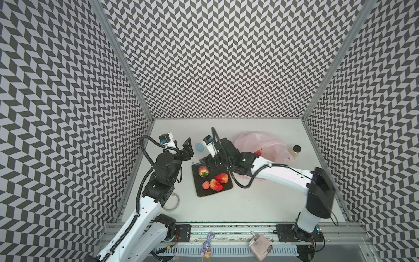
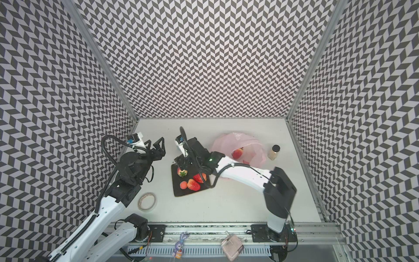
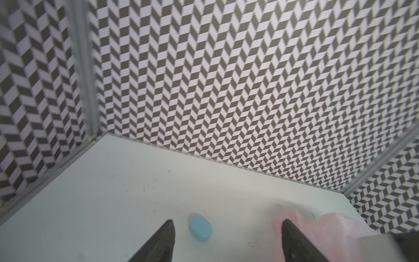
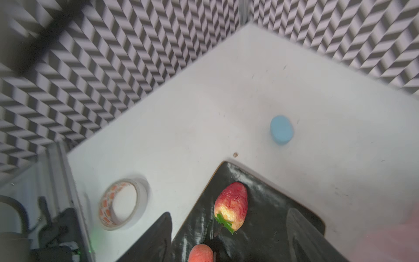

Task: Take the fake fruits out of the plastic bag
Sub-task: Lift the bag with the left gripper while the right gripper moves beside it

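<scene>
Now my right gripper (image 4: 230,213) gapes wide above the black plate (image 4: 269,199), strawberry (image 4: 231,204) free between my jaws; I should lift straight up, not nudging it.

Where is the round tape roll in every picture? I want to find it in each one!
Top view: the tape roll lies front left, partly hidden by the left arm.
Top view: the tape roll shows whole, to the left of the dark plate.
Left wrist view: not in it.
Right wrist view: the tape roll lies beside the plate's corner.
Shared landmark: the dark plate, in both top views and the right wrist view.
</scene>
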You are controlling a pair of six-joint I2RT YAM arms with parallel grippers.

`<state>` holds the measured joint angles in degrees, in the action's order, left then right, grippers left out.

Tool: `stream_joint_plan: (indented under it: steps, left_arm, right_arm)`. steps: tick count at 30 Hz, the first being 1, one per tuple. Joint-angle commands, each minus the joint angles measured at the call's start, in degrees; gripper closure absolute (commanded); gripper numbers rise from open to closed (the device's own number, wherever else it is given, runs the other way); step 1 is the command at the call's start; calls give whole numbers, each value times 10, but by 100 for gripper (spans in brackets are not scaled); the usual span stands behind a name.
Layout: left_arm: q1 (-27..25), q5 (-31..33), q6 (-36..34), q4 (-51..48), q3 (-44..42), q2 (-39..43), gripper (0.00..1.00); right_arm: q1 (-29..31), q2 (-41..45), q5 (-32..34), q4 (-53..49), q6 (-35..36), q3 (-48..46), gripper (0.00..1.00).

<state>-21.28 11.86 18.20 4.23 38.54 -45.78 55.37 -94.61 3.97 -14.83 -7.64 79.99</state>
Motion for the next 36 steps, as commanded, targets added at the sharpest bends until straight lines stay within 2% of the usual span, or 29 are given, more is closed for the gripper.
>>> stream_joint_plan:
  steps: [1,4,7,10,13,16,21,26,28,33,36]
  left_arm:
    - [-14,-103,-120,62,29,-22,27]
    - [-56,-176,-237,83,38,-42,30]
    - [-121,-330,-433,39,50,-57,26]
    - [-180,-370,-560,-17,62,-81,22]
    - [-222,-392,-642,-91,101,-129,20]
    - [-263,-383,-707,-151,134,-182,19]
    - [-323,-289,-773,-173,156,-253,19]
    - [-347,-223,-797,-194,195,-325,20]
    - [-356,-187,-796,-190,210,-353,24]
    - [-363,-161,-789,-168,227,-380,32]
    - [-366,-151,-796,-190,238,-399,33]
  right_arm:
    - [-20,70,75,-25,-28,-40,23]
    - [-59,120,128,-92,-89,-50,25]
    - [-141,146,106,-183,-165,-54,29]
    - [-191,176,85,-209,-171,-79,30]
    - [-206,210,88,-206,-168,-91,30]
    - [-211,231,105,-208,-173,-89,30]
    - [-214,271,146,-210,-184,-92,30]
    - [-216,330,175,-176,-197,-119,32]
    - [-216,351,184,-161,-200,-130,33]
    - [-216,365,185,-151,-200,-141,34]
    - [-216,364,184,-151,-202,-141,34]
